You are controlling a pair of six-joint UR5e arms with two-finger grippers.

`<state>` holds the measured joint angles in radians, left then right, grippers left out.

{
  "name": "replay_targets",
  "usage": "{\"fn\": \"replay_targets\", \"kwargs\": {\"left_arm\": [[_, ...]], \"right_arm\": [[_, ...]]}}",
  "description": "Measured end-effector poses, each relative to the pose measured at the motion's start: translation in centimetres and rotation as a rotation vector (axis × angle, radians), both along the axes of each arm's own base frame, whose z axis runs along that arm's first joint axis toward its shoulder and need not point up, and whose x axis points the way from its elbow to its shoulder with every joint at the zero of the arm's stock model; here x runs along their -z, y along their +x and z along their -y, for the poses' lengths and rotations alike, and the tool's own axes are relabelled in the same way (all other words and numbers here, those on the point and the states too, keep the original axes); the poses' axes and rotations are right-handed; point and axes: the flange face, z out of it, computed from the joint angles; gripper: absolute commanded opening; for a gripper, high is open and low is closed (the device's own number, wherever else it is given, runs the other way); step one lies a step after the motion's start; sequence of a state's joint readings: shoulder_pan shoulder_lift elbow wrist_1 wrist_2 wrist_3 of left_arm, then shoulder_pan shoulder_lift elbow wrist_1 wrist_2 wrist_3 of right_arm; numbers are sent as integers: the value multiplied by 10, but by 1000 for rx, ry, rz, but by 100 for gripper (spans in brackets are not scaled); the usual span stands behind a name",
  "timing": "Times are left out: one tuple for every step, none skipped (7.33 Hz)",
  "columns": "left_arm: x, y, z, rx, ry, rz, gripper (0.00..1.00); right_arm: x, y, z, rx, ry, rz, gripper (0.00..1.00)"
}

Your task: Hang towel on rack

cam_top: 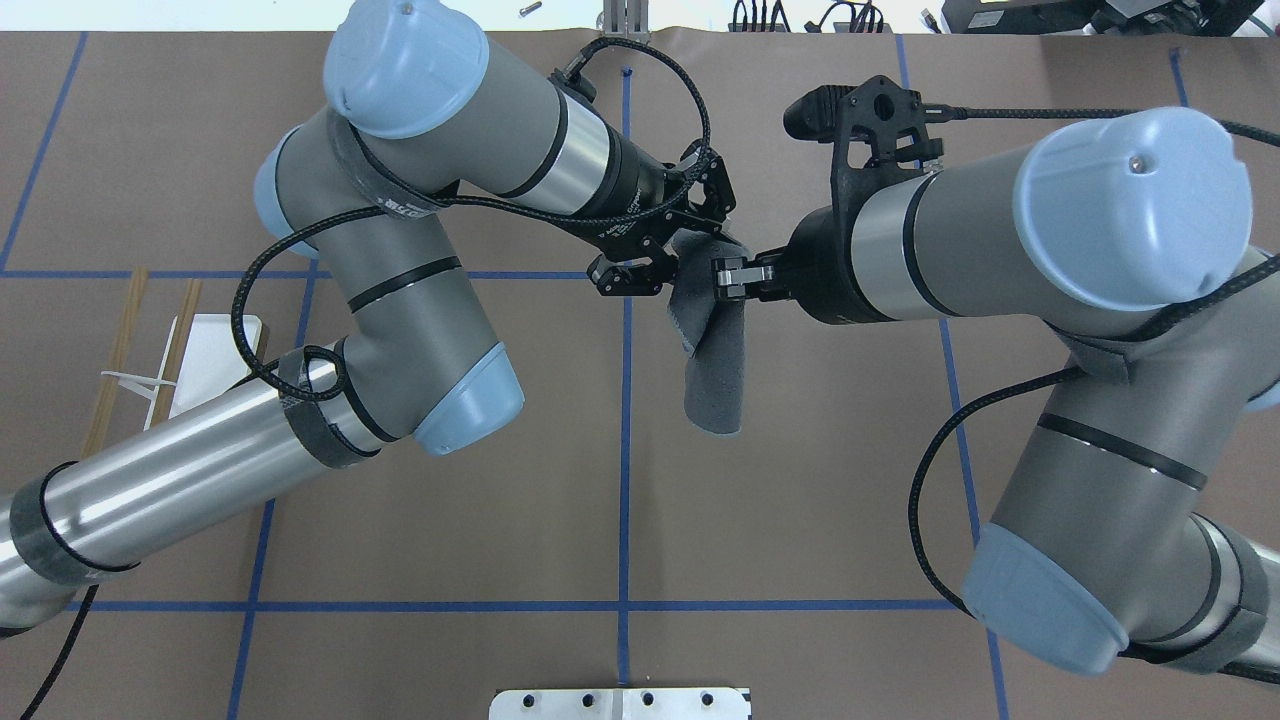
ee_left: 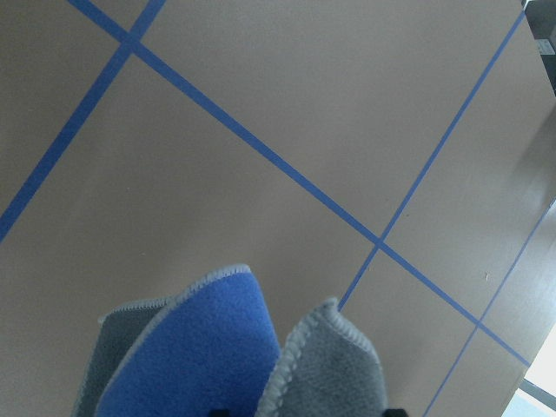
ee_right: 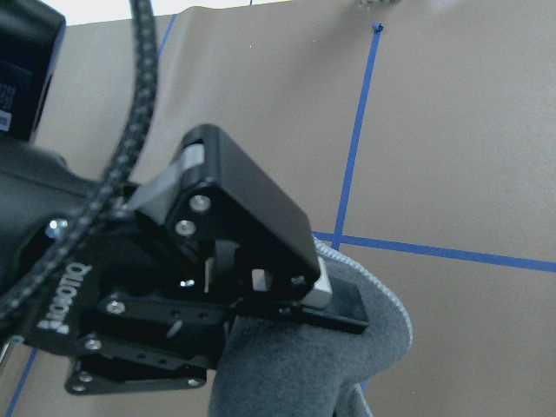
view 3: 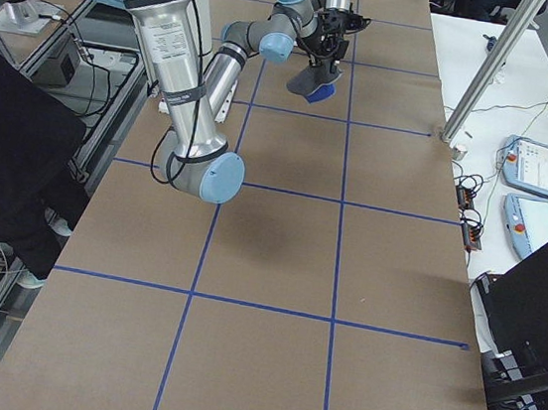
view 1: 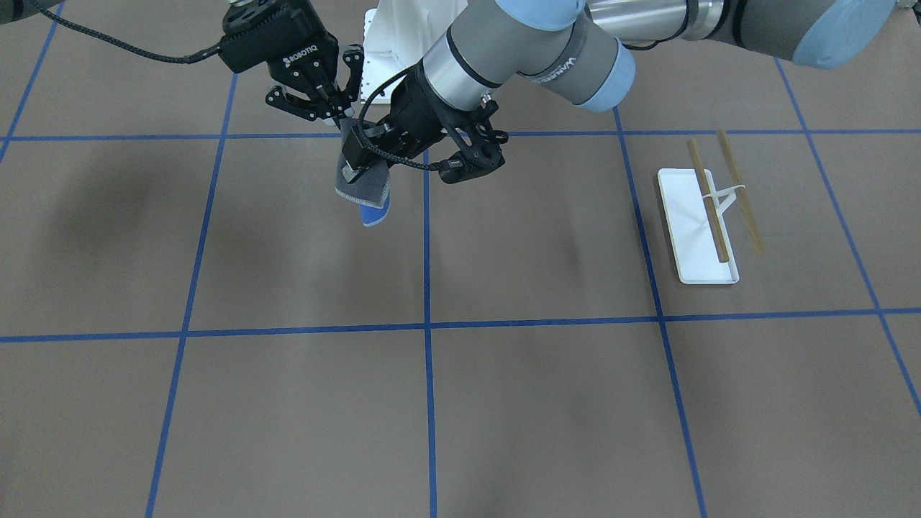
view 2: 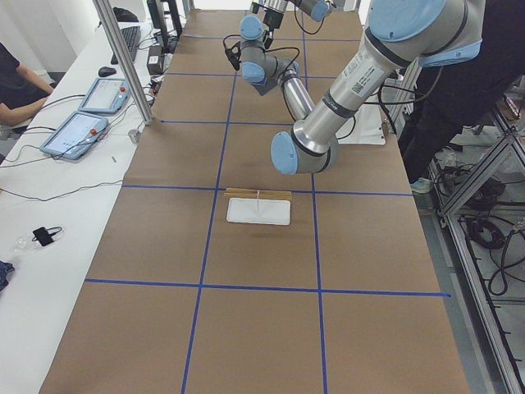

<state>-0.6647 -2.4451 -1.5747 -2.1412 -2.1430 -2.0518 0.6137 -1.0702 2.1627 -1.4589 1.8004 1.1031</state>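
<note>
Far out on my left stands the small rack (cam_top: 210,345): flat white base, white fork, two thin tan wooden rods. Nothing is on it yet. Reaching in from that side, my left tool (ee_right: 328,302) is up over mid-tabletop. Its fingers are still closing on the upper part of the small square towel (cam_top: 715,370), dark grey on one face, bright blue on the other, with light stitching round the edge. The towel hangs free in the air, folded on itself, touching nothing below. Just to its right, my right tool (cam_top: 733,278) is nipped closed on the top edge. So far only the right tool has hold of the cloth, both tools' tips close together.

I read this as the hand-over: cloth lifted, passing from right to left, with the rack well apart from it. Next, I judge, the right tool has to let go cleanly without dragging the fold. Then the left tool must carry the towel across to the rods, coming in high enough that the hanging end clears them before draping.

Underneath, the tabletop (cam_top: 500,520) is plain brown paper, ruled into big squares by blue tape lines (cam_top: 624,520). A white bolted plate (cam_top: 620,703) sits at my base. Beyond the far edge there is a white bench (view 2: 49,213) with two grey tablets (view 2: 78,131), an aluminium post (view 2: 123,57) and a seated person (view 2: 16,78).
</note>
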Motion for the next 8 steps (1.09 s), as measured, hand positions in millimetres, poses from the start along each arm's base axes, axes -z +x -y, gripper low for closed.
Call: {"fn": "replay_targets", "kwargs": {"left_arm": [[0, -1, 1, 2, 1, -3, 0], [-1, -3, 2, 5, 1, -2, 0], [-2, -4, 4, 9, 0, 0, 0], [-3, -7, 7, 15, -3, 3, 0], [-7, -13, 14, 28, -10, 9, 0], [-14, -23, 17, 36, -13, 13, 0], [-29, -38, 17, 46, -12, 18, 0], [-49, -57, 13, 56, -12, 23, 0]], "right_arm": [[-3, 0, 0, 1, -2, -5, 0], [-8, 1, 0, 4, -2, -15, 0], [-14, 1, -1, 7, -4, -24, 55], [-18, 2, -2, 13, -11, -28, 100], [-24, 3, -5, 18, -25, -34, 100], [-32, 8, -8, 20, -37, -44, 100], [-43, 13, -12, 21, -48, -57, 100], [-53, 18, -13, 19, -59, -73, 100]]}}
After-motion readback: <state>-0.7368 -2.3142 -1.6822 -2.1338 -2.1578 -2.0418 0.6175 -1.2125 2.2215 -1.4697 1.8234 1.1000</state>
